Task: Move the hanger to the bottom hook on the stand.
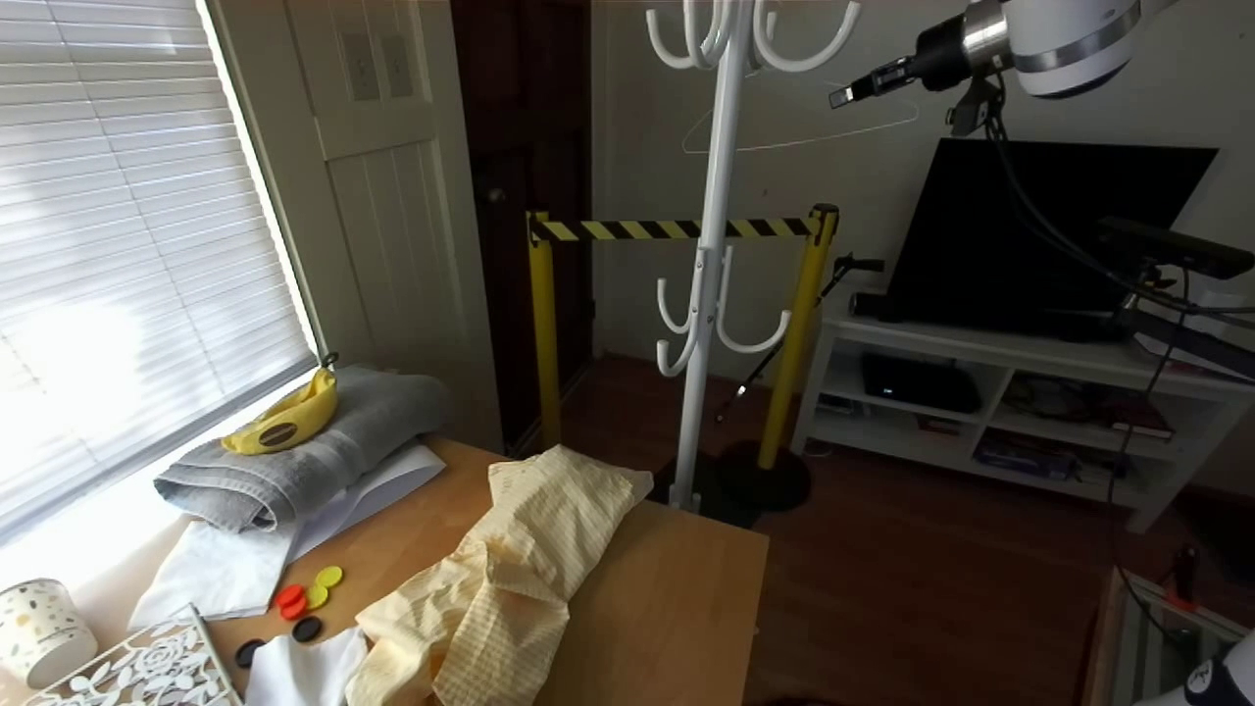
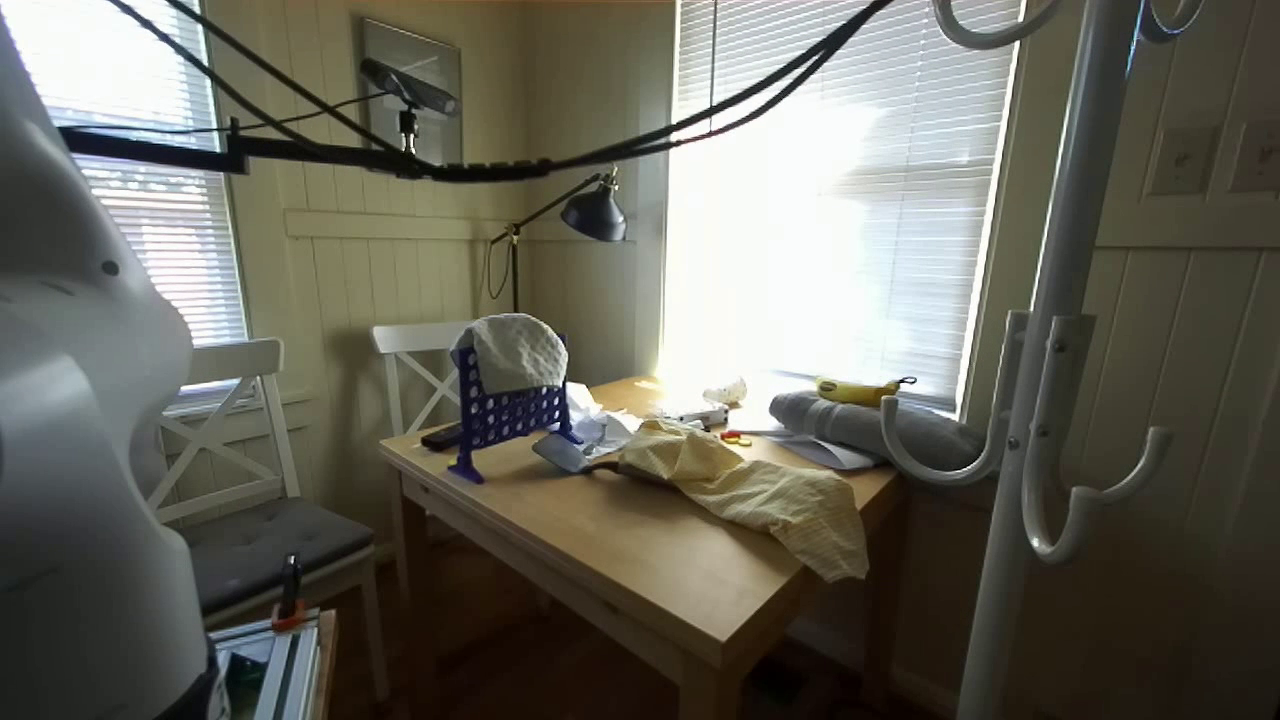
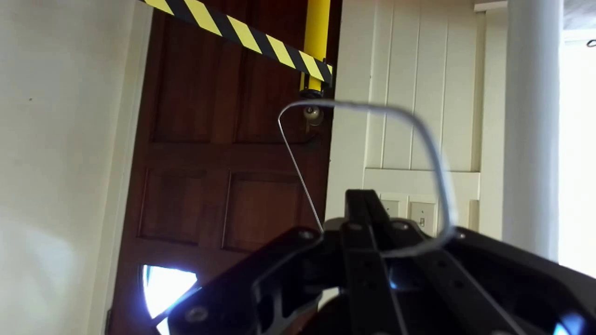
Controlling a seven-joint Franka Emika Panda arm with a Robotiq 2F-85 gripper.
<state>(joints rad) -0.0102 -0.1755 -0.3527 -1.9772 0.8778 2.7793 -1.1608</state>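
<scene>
The white stand [image 1: 721, 176] is a slim upright pole with upcurved hooks in two tiers. Its pole shows close up in an exterior view [image 2: 1040, 270] and, blurred, at the right of the wrist view [image 3: 533, 130]. Its lower hooks [image 1: 750, 345] are well below my gripper. My gripper [image 1: 841, 97] is right of the pole, just below the upper hooks. The thin white wire hanger [image 1: 814, 141] hangs at the gripper and partly passes behind the pole. In the wrist view my shut fingers [image 3: 365, 200] hold the hanger's wire [image 3: 444, 197]; the exact grip point is dark.
A yellow-and-black striped barrier [image 1: 667, 229] stands behind the pole. A wooden table [image 1: 677, 588] with a yellow cloth [image 1: 529, 549] is near the stand's base. A TV [image 1: 1049, 235] on a white console [image 1: 912, 441] stands under the arm.
</scene>
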